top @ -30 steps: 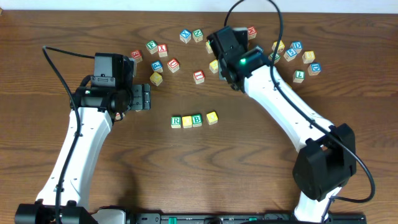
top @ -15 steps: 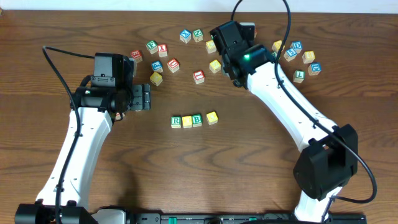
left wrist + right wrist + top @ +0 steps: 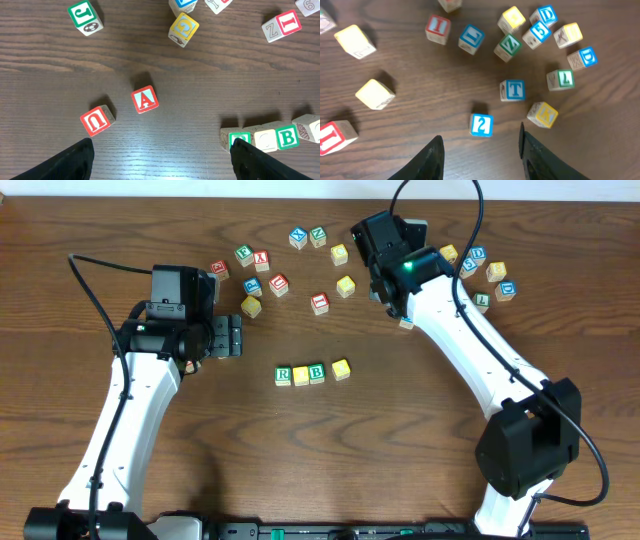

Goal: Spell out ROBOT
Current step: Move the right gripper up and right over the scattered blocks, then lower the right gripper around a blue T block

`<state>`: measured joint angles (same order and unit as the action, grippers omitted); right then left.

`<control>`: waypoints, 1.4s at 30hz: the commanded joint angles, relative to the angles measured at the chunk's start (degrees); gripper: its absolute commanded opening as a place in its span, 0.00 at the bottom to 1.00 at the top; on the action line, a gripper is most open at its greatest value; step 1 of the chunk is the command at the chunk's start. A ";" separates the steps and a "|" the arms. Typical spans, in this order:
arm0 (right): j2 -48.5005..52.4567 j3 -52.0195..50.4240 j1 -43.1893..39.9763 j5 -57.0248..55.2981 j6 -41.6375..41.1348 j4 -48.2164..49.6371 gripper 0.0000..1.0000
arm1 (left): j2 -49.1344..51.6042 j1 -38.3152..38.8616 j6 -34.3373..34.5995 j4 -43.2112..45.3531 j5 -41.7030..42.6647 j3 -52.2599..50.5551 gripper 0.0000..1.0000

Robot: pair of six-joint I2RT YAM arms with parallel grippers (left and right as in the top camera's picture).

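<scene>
Wooden cubes on a brown bench (image 3: 400, 430), four lined up so far.

Far left, left claw (image 3: 161, 146) spread wide, empty, off the row's left end and apart from it. Little danger there beyond a sweep into R (image 3: 283, 375) on a careless move.

Row itself: R, a yellow cube (image 3: 300, 376) and B (image 3: 317, 373) close in line, then the last yellow (image 3: 341, 369) a touch apart and skewed. Letters on the yellow tops too small to read. Likely trouble on delivery: nudging that loose cube, or setting the final letter down crooked against it and shunting the whole word.

Further right, right claw (image 3: 480, 142) part open, holding nothing, poised over the scatter. T (image 3: 512, 90) flat on the bench, ahead and toward the right finger. Blue 2 (image 3: 481, 125) dead ahead, nearer, between the tips.

Main hazard: closing on 2 instead of T, given the same blue print and a straighter line. Crowded quarters too, with K (image 3: 542, 115) just beside T and L (image 3: 560, 80) near on its right. With so modest a spread, easy to land a finger on top of T or to knock K aside.

Against a second back: left arm and row unmoved. Right arm swung rightward, uncovering a stray yellow (image 3: 346, 285) mid-bench and now hiding part of the right-hand cluster.
</scene>
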<state>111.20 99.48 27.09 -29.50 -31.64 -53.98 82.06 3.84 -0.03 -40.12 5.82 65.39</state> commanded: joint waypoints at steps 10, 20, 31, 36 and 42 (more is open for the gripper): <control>0.48 0.15 -4.61 -3.61 -13.18 -5.18 0.48 | -0.61 -0.28 -0.15 -0.24 -0.46 0.31 0.86; 0.52 -6.93 -5.84 -2.29 -14.53 0.74 0.51 | -0.61 -0.28 -0.15 -0.24 -0.46 0.28 0.86; 0.52 -11.63 -5.92 0.52 -12.26 7.98 0.55 | -0.61 -0.28 -0.15 -0.13 -0.48 -0.57 0.86; 0.52 -11.63 -7.21 1.64 -8.72 9.49 0.61 | -0.61 -0.28 -0.15 -0.11 -0.48 -0.57 0.86; 1.92 -11.63 -11.30 5.99 -6.84 10.05 0.60 | -0.61 -0.28 -0.15 -0.11 -0.46 -0.57 0.86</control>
<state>111.28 88.20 18.13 -25.61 -40.45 -44.01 82.06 3.84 -0.01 -40.10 5.82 65.39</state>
